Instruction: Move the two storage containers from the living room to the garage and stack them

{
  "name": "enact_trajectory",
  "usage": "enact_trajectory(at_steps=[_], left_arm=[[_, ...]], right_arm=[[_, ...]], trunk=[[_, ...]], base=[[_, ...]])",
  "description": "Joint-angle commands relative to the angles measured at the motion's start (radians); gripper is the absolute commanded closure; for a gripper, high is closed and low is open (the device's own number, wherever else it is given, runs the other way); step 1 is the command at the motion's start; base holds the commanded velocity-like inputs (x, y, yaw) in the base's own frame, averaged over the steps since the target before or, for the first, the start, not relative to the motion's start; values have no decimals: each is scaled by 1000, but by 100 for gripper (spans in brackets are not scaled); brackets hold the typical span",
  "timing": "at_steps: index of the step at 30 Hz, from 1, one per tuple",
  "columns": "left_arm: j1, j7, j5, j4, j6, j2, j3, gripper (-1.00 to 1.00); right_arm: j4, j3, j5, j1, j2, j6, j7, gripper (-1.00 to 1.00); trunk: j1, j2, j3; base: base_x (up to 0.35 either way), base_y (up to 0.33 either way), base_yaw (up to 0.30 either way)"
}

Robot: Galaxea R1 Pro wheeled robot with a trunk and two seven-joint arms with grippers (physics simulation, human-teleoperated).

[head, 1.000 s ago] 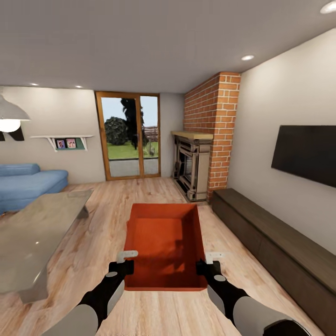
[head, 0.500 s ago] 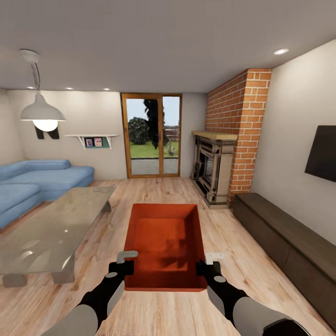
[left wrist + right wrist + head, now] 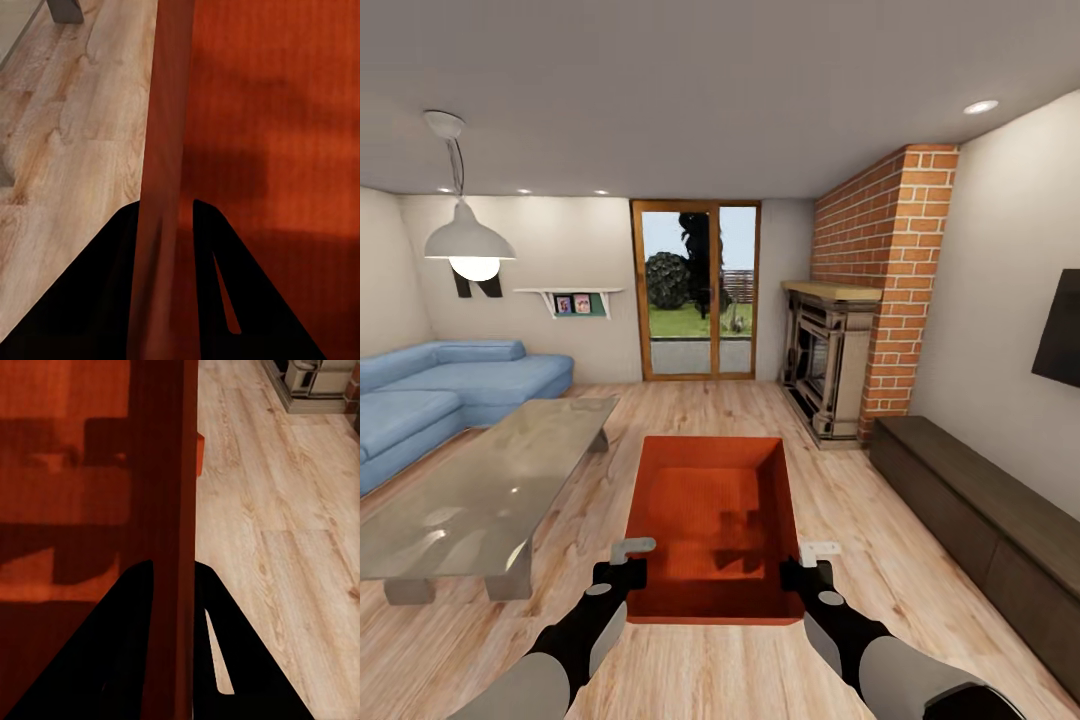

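A glass-topped coffee table (image 3: 480,490) stands on the light wood-plank flooring (image 3: 860,520). Behind it is a blue sectional sofa (image 3: 450,375). A white pendant lamp (image 3: 468,245) hangs above. A wall shelf (image 3: 575,298) carries small picture frames. A wood-framed glass door (image 3: 698,290) shows greenery outside. A brick chimney (image 3: 895,290) rises beside a beige fireplace surround (image 3: 825,365). A black wall TV (image 3: 1060,340) hangs above a long dark-brown bench (image 3: 980,530).

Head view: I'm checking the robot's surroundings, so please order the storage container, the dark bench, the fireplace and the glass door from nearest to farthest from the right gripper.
1. The storage container, whose right wall is clamped in the right gripper.
2. The dark bench, along the right wall.
3. The fireplace, ahead to the right beside the brick column.
4. The glass door, in the far wall.
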Motion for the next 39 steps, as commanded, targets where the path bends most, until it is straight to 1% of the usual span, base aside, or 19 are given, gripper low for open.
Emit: enact_trajectory(at_steps=[1,9,10,12,14,15,18,21,25,32,39], left_arm=[[-1,33,-15,-6,4,1,89,100],[-1,33,-16,-6,4,0,89,100],[-1,14,-2,5,-3,1,3,100],[0,12,19,27,-16,2,-15,100],[0,11,27,42,-25,2,-20,100],[0,8,24,39,-19,2,-16,100],[0,6,9,30,-4,2,5,100],[0,5,11,19,3,2,14,100],[0,4,11,17,5,2,15,100],[0,-1,12,29,5,2,28,100],[0,-1,13,45,5,2,28,100]], right_arm=[[20,-26,-18,-1,-3,-6,-64,100],[20,-26,-19,-1,-3,-4,-64,100],[5,3,-16,5,-4,-8,-7,100],[10,4,-10,8,-2,-13,-11,100],[19,8,-11,3,-2,-17,-11,100],[25,17,-17,-2,-1,-15,-11,100],[20,36,-20,-17,-3,-10,-8,100],[19,51,-24,-27,-4,9,-5,100],[19,66,-37,-28,-4,11,-4,100],[20,97,-65,-28,-4,23,-4,100],[37,141,-110,-28,-2,27,-5,100]], trunk=[[0,-1,-2],[0,-1,-2],[0,-1,-2],[0,-1,-2],[0,-1,-2],[0,-1,-2],[0,-1,-2],[0,-1,-2],[0,-1,-2],[0,-1,-2],[0,-1,-2]], base=[[0,0,0],[0,0,0],[0,0,0],[0,0,0],[0,0,0],[0,0,0],[0,0,0],[0,0,0],[0,0,0],[0,0,0],[0,0,0]])
